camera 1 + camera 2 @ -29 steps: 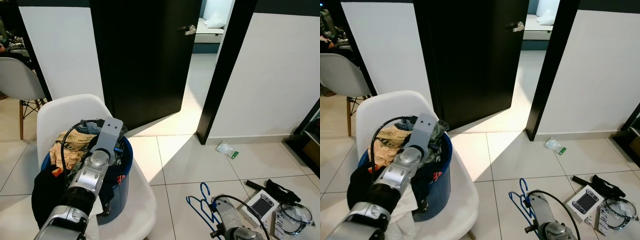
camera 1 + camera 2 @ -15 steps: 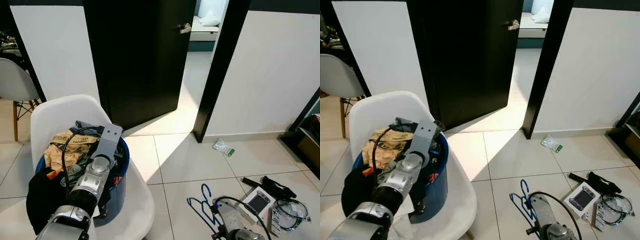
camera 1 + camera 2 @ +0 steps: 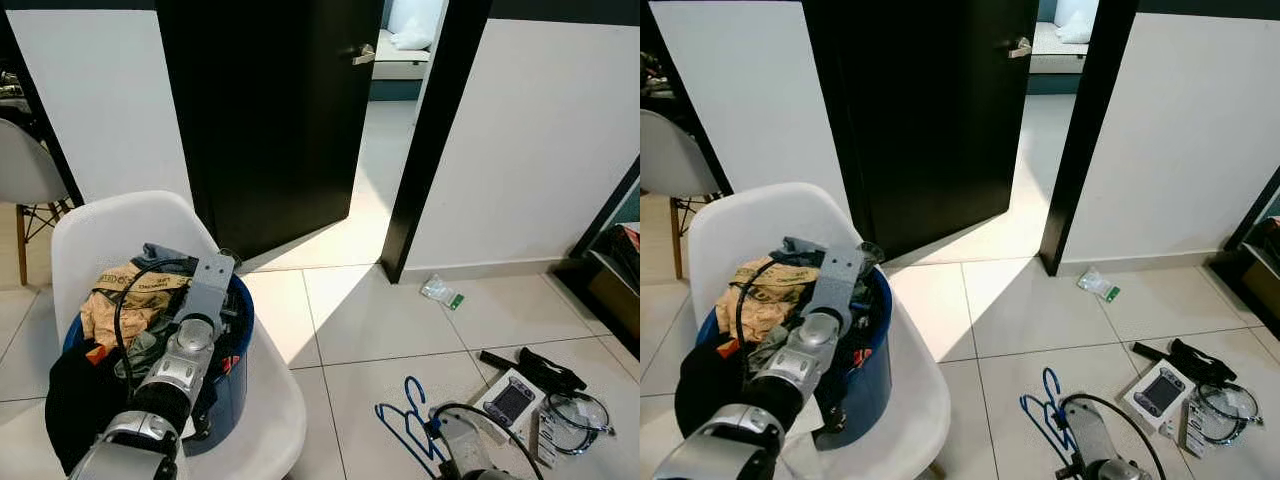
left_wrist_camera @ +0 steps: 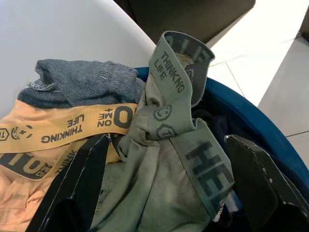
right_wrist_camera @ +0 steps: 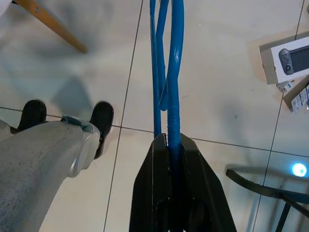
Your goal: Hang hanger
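Blue hanger (image 5: 173, 72) pinched in the right claw (image 5: 174, 145), low over the floor at near right.
The left claw (image 4: 164, 179) is held spread over clothes (image 4: 159, 145) in a blue bucket (image 3: 236, 330).

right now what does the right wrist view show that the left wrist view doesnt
Right wrist view alone: the right gripper shut on the blue hanger, above floor tiles, with a white box lying there. Left wrist view alone: the left gripper open over clothes, an olive garment and an orange one, in the blue basket on the white chair. Both share pale tiled floor.
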Tool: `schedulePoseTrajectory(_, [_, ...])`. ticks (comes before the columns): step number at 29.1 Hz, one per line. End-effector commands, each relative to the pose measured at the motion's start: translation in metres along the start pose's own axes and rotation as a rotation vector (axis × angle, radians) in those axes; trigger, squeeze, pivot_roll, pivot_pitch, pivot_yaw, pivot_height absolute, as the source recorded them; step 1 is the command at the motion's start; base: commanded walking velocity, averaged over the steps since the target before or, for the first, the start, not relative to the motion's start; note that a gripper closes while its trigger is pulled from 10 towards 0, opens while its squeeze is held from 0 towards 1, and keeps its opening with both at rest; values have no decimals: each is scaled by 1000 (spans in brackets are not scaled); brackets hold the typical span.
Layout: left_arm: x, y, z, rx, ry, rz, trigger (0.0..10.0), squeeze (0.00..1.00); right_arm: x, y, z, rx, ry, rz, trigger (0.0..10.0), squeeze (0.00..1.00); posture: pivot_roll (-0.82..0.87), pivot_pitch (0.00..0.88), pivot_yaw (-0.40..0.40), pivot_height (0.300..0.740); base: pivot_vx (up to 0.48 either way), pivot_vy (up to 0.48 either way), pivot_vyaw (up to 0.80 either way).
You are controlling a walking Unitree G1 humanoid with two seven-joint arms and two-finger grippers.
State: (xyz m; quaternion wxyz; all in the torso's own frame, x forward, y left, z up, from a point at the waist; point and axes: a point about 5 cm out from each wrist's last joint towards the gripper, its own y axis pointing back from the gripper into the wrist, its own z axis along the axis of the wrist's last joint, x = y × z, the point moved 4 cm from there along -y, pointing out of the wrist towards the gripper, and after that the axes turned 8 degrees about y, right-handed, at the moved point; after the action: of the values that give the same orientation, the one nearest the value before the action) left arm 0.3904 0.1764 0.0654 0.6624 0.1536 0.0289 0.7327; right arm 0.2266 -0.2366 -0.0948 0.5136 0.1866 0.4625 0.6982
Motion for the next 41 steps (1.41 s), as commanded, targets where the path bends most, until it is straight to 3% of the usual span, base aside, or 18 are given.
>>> schedulePoseTrajectory(1, [4, -1, 0, -2, -19, 12, 10000, 0, -3, 1, -1, -11, -3, -7, 10000, 0, -108, 0, -50, 740, 0, 0, 0])
schedulePoseTrajectory(2, [5, -1, -1, -1, -22, 16, 5961, 0, -3, 1, -2, -10, -5, -6, 10000, 0, -112, 0, -50, 740, 0, 0, 0])
schedulePoseTrajectory(5, [6, -1, -2, 1, -23, 19, 5961, 0, -2, 2, -3, -8, -6, -4, 10000, 0, -113, 0, -49, 740, 0, 0, 0])
schedulePoseTrajectory(6, [7, -1, -5, 9, -26, 22, 0, 0, -2, 2, -5, -6, -8, -3, 10000, 0, -118, 1, -47, 740, 0, 0, 0])
schedulePoseTrajectory(21, [16, 2, -22, 49, -49, 59, 0, 0, -1, 3, -10, -1, -21, -3, 10000, 0, -126, 10, -41, 740, 0, 0, 0])
schedulePoseTrajectory(22, [25, 2, -21, 36, -53, 93, 0, 0, -1, 3, -10, -2, -24, -2, 10000, 0, -126, 14, -38, 740, 0, 0, 0])
schedulePoseTrajectory(26, [28, 2, -20, 29, -54, 103, 0, 0, 0, 3, -10, -3, -25, -2, 10000, 0, -126, 14, -38, 740, 0, 0, 0])
schedulePoseTrajectory(28, [31, 1, -1, -67, -56, 111, 0, 0, 0, 3, -9, -4, -26, -2, 10000, 0, -122, 15, -38, 740, 0, 0, 0])
schedulePoseTrajectory(29, [31, 1, -1, -67, -56, 111, 0, 0, 0, 3, -9, -4, -26, -2, 10000, 0, -122, 15, -38, 740, 0, 0, 0])
schedulePoseTrajectory(30, [25, 1, 13, -144, -71, 76, 0, 725, 0, 3, -9, -4, -25, -1, 10000, 0, -122, 15, -38, 740, 0, 0, 0])
schedulePoseTrajectory(31, [25, 1, 13, -144, -71, 76, 0, 725, 0, 3, -9, -4, -25, -1, 10000, 0, -122, 15, -38, 740, 0, 0, 0])
schedulePoseTrajectory(32, [16, 1, 23, -192, -72, 24, 6078, 1000, 0, 3, -9, -4, -23, -1, 10000, 0, -120, 19, -42, 740, 0, 0, 0])
schedulePoseTrajectory(33, [16, 1, 23, -192, -72, 24, 6078, 1000, 0, 3, -9, -4, -23, -1, 10000, 0, -120, 19, -42, 740, 0, 0, 0])
schedulePoseTrajectory(34, [7, 0, 29, -209, -66, -19, 10000, 1000, -1, 3, -9, -4, -22, 0, 10000, 0, -120, 22, -43, 740, 0, 0, 0])
schedulePoseTrajectory(37, [-3, -2, 30, -193, -69, -66, 10000, 1000, 0, 3, -10, -3, -20, 2, 10000, 0, -125, 27, -42, 740, 0, 0, 0])
schedulePoseTrajectory(41, [-5, -3, 28, -168, -78, -72, 10000, 1000, 0, 3, -10, -3, -21, 2, 10000, 0, -127, 31, -39, 740, 0, 0, 0])
